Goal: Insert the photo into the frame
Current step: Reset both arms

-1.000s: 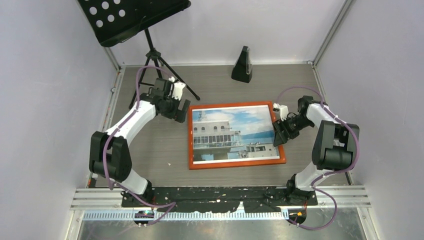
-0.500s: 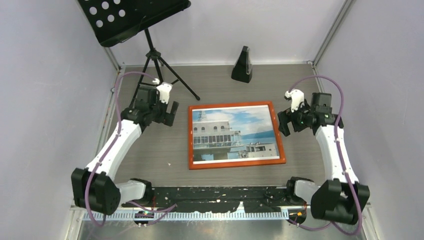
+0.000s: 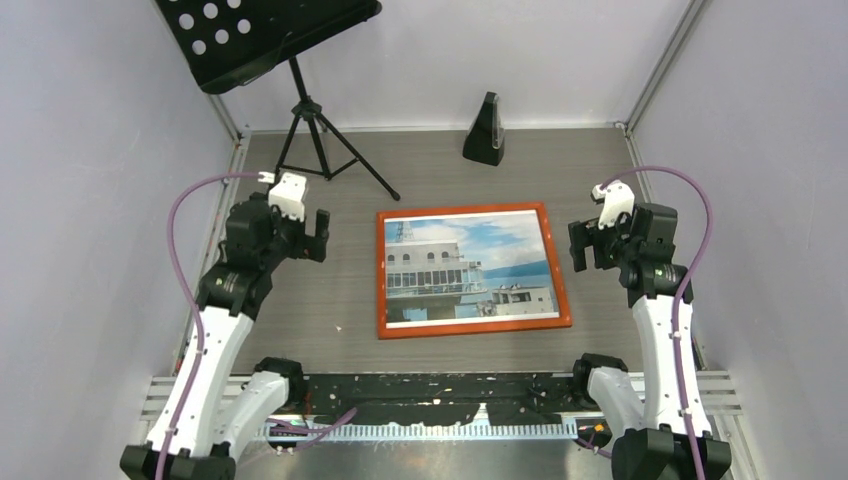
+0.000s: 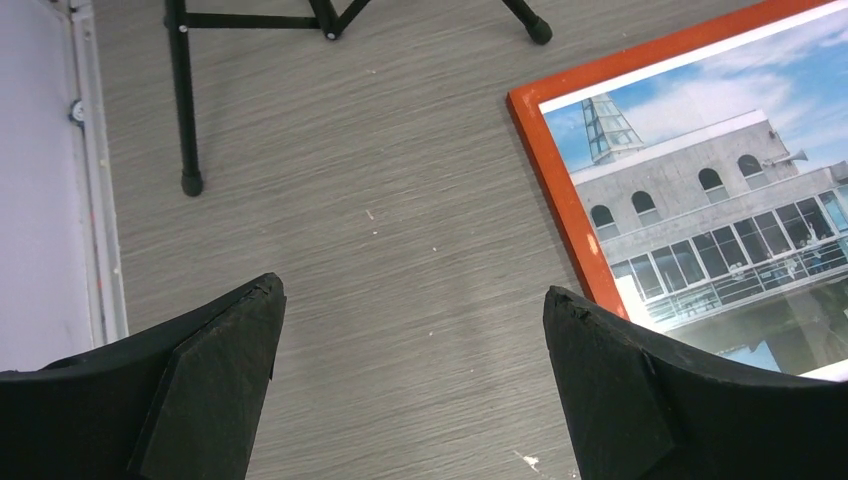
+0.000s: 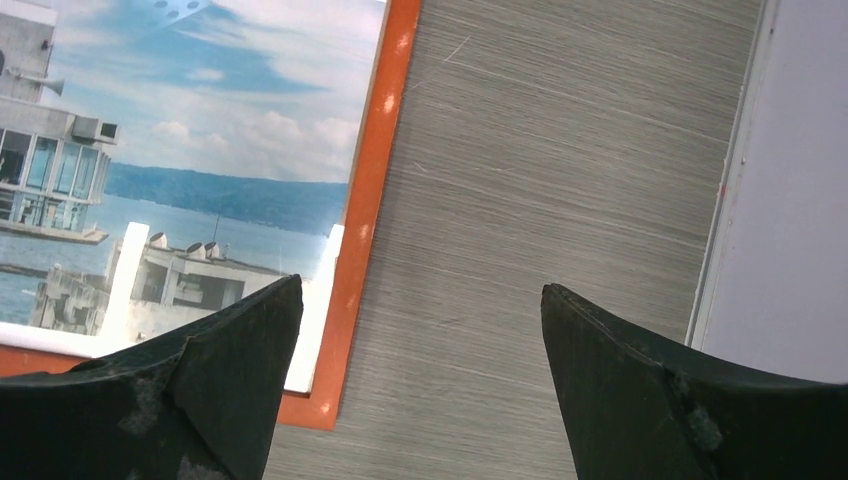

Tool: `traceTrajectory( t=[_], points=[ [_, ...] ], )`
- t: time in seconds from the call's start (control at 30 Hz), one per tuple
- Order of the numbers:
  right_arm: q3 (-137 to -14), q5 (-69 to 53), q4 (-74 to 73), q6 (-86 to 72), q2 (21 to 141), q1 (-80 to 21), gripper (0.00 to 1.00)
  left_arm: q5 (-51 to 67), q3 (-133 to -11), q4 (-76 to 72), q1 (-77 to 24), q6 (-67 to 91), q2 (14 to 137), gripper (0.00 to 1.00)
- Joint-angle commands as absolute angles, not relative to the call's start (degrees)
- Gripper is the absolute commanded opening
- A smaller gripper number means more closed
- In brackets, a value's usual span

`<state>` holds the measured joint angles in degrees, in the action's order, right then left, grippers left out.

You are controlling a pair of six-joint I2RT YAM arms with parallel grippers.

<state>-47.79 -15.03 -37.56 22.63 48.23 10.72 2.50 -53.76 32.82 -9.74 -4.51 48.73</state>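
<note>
Top external view: photo in frame, both grippers clear

Item 1, photo (image 3: 465, 265). Lies flat inside the frame (image 3: 380, 275) at the middle of the table (image 3: 450, 170). Shows a white border against the orange rails on every side, with no corner riding over a rail as far as can be made out. Matches at the far left corner in the left wrist view (photo (image 4: 700, 190), frame (image 4: 560, 190)) and at the near right corner in the right wrist view (photo (image 5: 200, 150), frame (image 5: 375, 170)).

Item 2, left gripper (image 3: 310, 235). Hangs over bare table, apart from the frame's left rail. Jaws spread wide, nothing between them.

Item 3, right gripper (image 3: 588, 248). Hangs just off the right rail, not touching it. Jaws spread wide, empty.

Item 4, music stand (image 3: 300, 110) and metronome (image 3: 485, 130). Stand at the far side, one foot of the stand close to the frame's far left corner.

Status: judged done or very nearly so, placing apparently complete. Leaves at most a check that the print sits flush; cannot tell from these views whether any backing is called for.
</note>
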Motion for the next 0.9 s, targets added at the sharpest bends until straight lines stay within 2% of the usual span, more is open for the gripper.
traceTrajectory(
  t=[0.0,0.27,0.87],
  points=[
    [-48.48,-12.01,-34.73,18.19,47.42,10.91,0.95,0.53,-50.27,27.52,-9.4,-2.8,42.84,0.99],
    [-47.69,-9.09,-34.47,17.33,44.05,11.26,0.95,0.72,-39.62,15.82,-9.4,-2.35,33.37,1.0],
    [-43.82,-8.49,-31.21,19.95,35.11,14.25,0.95,3.62,-34.76,11.7,-6.29,-5.16,31.48,1.0]
  ],
)
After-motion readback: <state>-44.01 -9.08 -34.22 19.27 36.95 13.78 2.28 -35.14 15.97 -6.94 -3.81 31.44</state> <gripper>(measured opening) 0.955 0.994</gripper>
